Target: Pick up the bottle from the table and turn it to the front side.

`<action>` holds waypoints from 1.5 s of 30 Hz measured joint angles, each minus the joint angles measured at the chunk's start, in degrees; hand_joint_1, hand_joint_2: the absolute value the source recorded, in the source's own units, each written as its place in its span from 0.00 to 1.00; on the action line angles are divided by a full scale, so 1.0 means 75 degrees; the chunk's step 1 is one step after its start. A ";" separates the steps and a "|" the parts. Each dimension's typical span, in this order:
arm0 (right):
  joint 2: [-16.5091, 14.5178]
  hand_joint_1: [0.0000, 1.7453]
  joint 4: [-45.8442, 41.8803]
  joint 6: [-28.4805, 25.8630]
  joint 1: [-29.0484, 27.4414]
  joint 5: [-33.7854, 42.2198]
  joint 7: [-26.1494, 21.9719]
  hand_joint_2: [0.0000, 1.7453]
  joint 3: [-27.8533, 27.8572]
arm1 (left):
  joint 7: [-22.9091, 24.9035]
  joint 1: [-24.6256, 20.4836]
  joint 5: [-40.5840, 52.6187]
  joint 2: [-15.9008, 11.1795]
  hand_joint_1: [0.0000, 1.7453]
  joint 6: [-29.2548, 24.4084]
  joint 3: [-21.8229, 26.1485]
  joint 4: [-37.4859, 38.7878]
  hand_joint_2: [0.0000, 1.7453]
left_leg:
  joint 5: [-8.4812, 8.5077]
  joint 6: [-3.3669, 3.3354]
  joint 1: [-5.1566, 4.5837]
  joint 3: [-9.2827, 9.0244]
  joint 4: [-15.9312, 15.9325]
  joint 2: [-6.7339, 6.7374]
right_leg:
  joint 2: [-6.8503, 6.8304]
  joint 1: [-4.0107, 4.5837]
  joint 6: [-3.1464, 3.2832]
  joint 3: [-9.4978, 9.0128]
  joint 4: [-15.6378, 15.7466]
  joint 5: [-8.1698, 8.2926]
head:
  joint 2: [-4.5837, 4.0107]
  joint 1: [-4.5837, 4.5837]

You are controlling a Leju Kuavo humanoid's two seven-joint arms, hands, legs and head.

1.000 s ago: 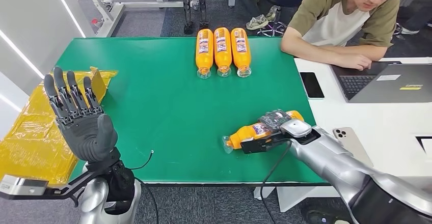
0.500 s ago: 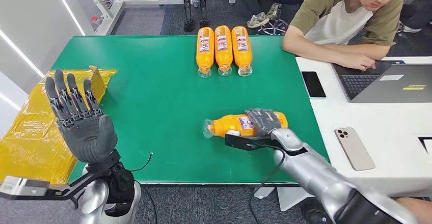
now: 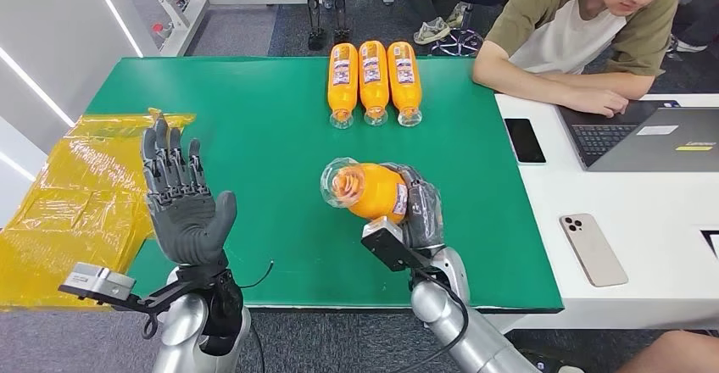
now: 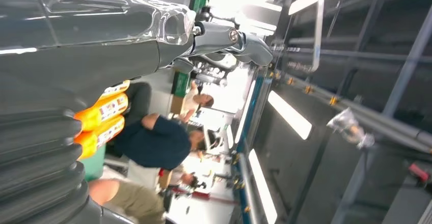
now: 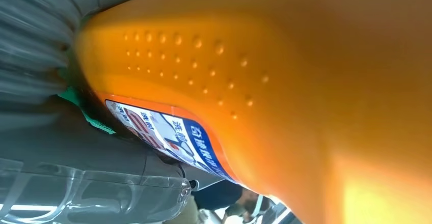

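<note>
Four orange bottles are in sight, and one of them, the bottle (image 3: 366, 190), is in my right hand (image 3: 421, 212). My fingers are wrapped round its body, and it is lifted off the green bench (image 3: 254, 161) over the near middle, its clear cap end turned up toward my head camera. From my right wrist the bottle's dimpled orange side and the edge of a blue and white label (image 5: 168, 132) press close against the palm; I think the label faces partly away from me, but the angle is poor.

My left hand (image 3: 182, 203) is raised over the bench's near left edge, holding nothing, fingers spread and upright.

Three bottles (image 3: 374, 80) lie side by side at the far edge, touching, caps toward me. Yellow plastic sheeting (image 3: 72, 199) lies on the bench's left side. A person (image 3: 576, 42) leans on the white desk to the right, beside a laptop (image 3: 649, 136) and two phones.
</note>
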State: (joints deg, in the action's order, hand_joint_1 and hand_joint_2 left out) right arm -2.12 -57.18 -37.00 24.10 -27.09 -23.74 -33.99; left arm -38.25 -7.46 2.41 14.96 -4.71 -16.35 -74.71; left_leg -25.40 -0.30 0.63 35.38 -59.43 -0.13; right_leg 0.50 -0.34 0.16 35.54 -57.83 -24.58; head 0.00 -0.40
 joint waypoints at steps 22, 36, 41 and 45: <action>-0.0761 1.00 -0.2384 0.2627 -0.1086 -0.0798 0.1561 1.00 0.0464 | 0.0859 -0.0094 0.2255 -0.0051 0.00 0.1015 -0.0922 0.0231 1.00 | 0.0000 0.0001 0.0000 0.0014 0.0002 0.0004 | 0.0001 0.0000 0.0001 0.0014 -0.0002 -0.0001 | 0.0000 0.0000; -0.0810 1.00 -0.1945 0.3325 -0.0559 -0.0376 0.2023 1.00 0.0524 | 0.0773 -0.0096 0.2400 -0.0114 0.00 0.1116 -0.0987 0.0002 1.00 | 0.0001 0.0001 -0.0001 0.0015 0.0002 0.0000 | -0.0001 0.0000 0.0001 0.0014 -0.0002 0.0000 | 0.0000 0.0000; -0.0810 1.00 -0.1705 0.3491 -0.0408 -0.0541 0.1834 1.00 0.0520 | 0.0784 -0.0128 0.2343 -0.0109 0.00 0.1238 -0.0987 0.0000 1.00 | 0.0001 0.0001 0.0000 0.0015 0.0001 0.0000 | -0.0001 0.0000 0.0001 0.0014 -0.0002 0.0000 | 0.0000 0.0000; -0.0820 1.00 -0.1662 0.3824 -0.0359 -0.0801 0.1303 1.00 0.0374 | 0.0891 -0.0242 0.2126 -0.0104 0.00 0.1291 -0.0985 0.0118 1.00 | 0.0001 0.0001 0.0000 0.0014 0.0002 0.0001 | 0.0000 0.0001 0.0002 0.0014 -0.0004 0.0000 | 0.0000 0.0001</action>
State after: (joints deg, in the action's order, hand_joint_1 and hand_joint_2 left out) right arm -8.27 -69.64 -8.31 21.41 -33.10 -13.96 -31.19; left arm -31.56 -9.27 18.36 14.17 4.97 -23.74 -73.82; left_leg -25.40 -0.29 0.63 35.49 -59.42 -0.12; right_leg 0.49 -0.33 0.17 35.64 -57.85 -24.58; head 0.00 -0.40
